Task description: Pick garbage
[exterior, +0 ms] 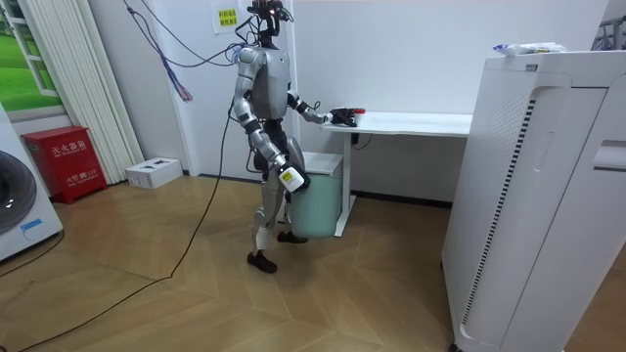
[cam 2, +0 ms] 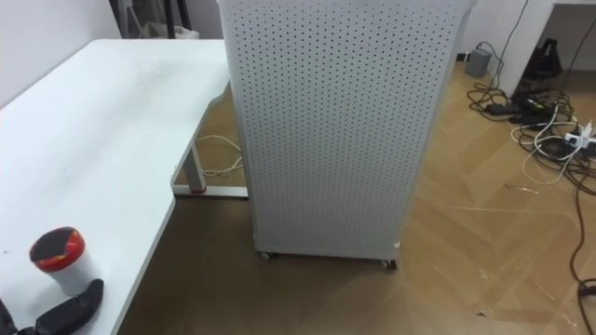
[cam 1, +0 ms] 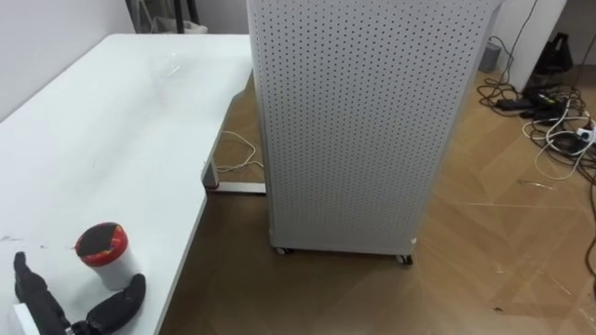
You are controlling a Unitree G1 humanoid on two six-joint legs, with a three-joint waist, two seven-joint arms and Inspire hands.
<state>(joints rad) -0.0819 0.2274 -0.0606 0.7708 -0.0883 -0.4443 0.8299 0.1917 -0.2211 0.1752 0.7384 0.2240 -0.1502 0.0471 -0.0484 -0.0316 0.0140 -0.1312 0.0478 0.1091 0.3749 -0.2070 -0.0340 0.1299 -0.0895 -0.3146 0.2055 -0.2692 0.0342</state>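
White wording can be read on the red box by the wall. A small yellow notice (exterior: 227, 18) hangs on the white wall (exterior: 411, 59) above the robot, its print too small to read.

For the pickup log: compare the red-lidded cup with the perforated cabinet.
The cup is small and stands on the white table; the cabinet is much larger and stands on the floor. The cup has a red top and a plain wall; the cabinet is pale all over and dotted with holes. Both stand upright.
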